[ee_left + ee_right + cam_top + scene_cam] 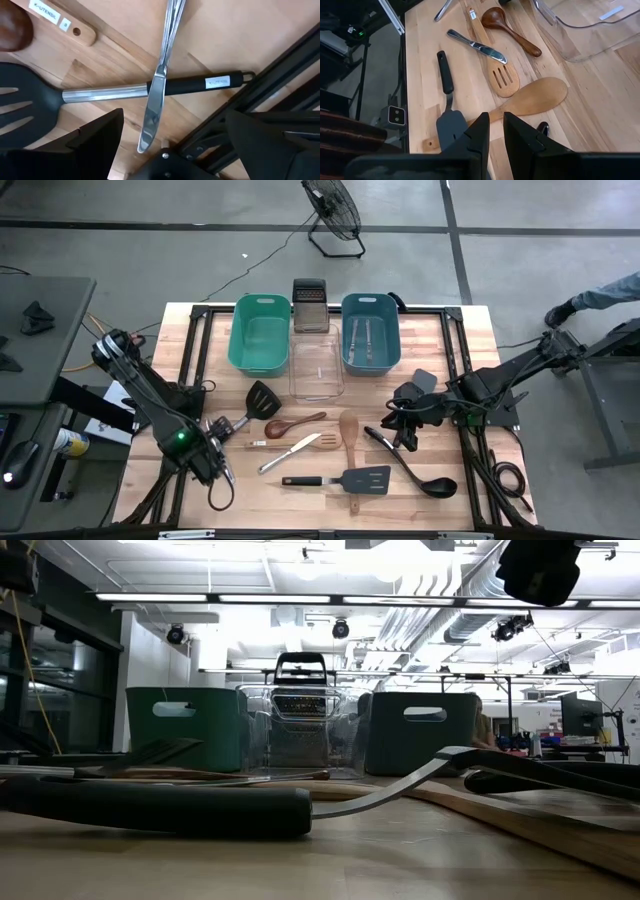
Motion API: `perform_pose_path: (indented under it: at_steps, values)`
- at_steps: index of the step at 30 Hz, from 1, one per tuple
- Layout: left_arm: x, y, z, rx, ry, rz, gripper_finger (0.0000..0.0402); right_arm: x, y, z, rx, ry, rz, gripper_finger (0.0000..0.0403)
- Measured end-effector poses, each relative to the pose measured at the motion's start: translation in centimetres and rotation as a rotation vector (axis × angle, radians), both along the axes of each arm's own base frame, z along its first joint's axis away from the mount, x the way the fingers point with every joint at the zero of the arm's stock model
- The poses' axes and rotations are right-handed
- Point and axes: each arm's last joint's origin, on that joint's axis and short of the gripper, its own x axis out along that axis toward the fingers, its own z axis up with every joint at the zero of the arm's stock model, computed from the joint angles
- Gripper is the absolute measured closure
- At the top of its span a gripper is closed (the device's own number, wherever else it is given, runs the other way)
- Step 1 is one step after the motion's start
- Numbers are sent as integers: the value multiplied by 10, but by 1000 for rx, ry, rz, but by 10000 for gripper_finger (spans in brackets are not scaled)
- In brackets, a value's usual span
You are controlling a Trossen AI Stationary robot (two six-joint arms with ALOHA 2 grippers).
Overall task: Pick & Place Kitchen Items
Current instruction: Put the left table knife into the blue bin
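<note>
My left gripper sits at the table's 8 o'clock edge, fingers spread apart and empty, above a silver knife lying across a black slotted turner's handle. My right gripper hovers at 3 o'clock, fingers nearly together, holding nothing. Utensils lie mid-table: wooden spoon, wooden spatula, black ladle. Two pieces of silver cutlery rest in the blue tub at 12 o'clock.

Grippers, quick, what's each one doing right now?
Left gripper: open, holding nothing, above a table knife.
Right gripper: shut, holding nothing.
</note>
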Motion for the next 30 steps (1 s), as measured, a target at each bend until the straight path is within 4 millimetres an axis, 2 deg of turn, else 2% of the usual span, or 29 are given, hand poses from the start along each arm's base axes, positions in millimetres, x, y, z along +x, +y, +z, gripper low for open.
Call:
perform_pose_path:
  at_steps: [14,24,30]
  values:
    - [-4,6,-24,65,27,9,55,-1,0,-1,-4,10,0,355]
    - [-5,7,-30,-19,-42,-12,55,-1,0,-1,-7,8,-4,355]
    - [3,-2,-30,-117,-149,-29,55,-1,0,-1,-8,10,-3,355]
